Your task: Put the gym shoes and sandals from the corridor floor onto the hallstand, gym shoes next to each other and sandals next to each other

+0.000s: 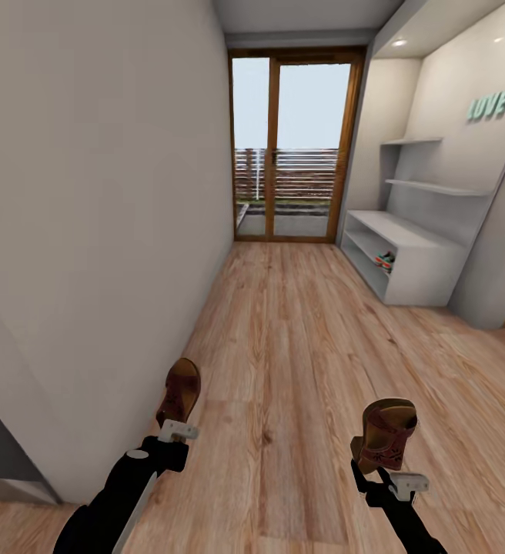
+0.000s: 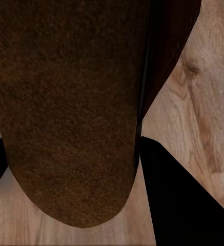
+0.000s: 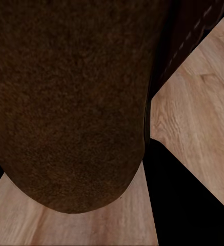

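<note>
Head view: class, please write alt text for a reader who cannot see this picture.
Each gripper holds one brown sandal above the wooden corridor floor: left gripper with the left sandal, right gripper with the right sandal. Ahead on the right stands the white hallstand, sneakers on its lower shelf.

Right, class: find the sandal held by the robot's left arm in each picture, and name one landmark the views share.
Head view: the left sandal stands lower left, near the wall, held up in the left tool.
Left wrist view: its brown insole covers most of the picture.
Right wrist view: the brown shape there is a sandal too; I can't confirm which.
Shared landmark: the wood plank floor.
</note>
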`<state>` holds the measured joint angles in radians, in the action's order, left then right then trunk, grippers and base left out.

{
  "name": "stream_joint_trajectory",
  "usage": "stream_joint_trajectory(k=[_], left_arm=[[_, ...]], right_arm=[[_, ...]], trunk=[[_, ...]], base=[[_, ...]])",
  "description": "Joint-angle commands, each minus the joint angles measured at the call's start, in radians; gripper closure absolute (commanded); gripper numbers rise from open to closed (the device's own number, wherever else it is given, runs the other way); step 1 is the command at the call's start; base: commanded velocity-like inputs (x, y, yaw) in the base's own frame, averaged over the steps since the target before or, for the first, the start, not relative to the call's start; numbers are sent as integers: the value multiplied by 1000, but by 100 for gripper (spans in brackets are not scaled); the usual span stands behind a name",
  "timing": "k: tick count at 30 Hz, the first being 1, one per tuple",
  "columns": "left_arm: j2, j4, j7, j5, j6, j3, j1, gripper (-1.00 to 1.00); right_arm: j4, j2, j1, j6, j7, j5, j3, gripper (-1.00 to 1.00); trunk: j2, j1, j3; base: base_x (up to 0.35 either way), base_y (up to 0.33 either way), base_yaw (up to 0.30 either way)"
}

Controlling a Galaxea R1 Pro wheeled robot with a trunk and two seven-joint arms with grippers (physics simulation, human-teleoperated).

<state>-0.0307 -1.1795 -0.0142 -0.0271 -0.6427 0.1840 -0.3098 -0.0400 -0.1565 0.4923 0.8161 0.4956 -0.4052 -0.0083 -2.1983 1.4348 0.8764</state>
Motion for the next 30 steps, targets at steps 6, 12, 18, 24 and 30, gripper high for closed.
stream_joint_trajectory(k=[6,12,18,24,30], left_arm=[[0,0,-2,-4,0,0,0,100],[0,0,-2,-4,0,0,0,100],[0,0,-2,-4,0,0,0,100],[0,0,-2,-4,0,0,0,100],[0,0,-2,-4,0,0,0,100]], right_arm=[[0,0,0,0,0,0,-1,100],[0,0,0,0,0,0,-1,100],[0,0,0,0,0,0,-1,100],[0,0,0,0,0,0,-1,100],[0,0,0,0,0,0,-1,100]], trunk=[[0,0,0],[0,0,0],[0,0,0],[0,0,0],[0,0,0]], base=[[335,0,0],[335,0,0],[334,0,0],[334,0,0],[334,0,0]])
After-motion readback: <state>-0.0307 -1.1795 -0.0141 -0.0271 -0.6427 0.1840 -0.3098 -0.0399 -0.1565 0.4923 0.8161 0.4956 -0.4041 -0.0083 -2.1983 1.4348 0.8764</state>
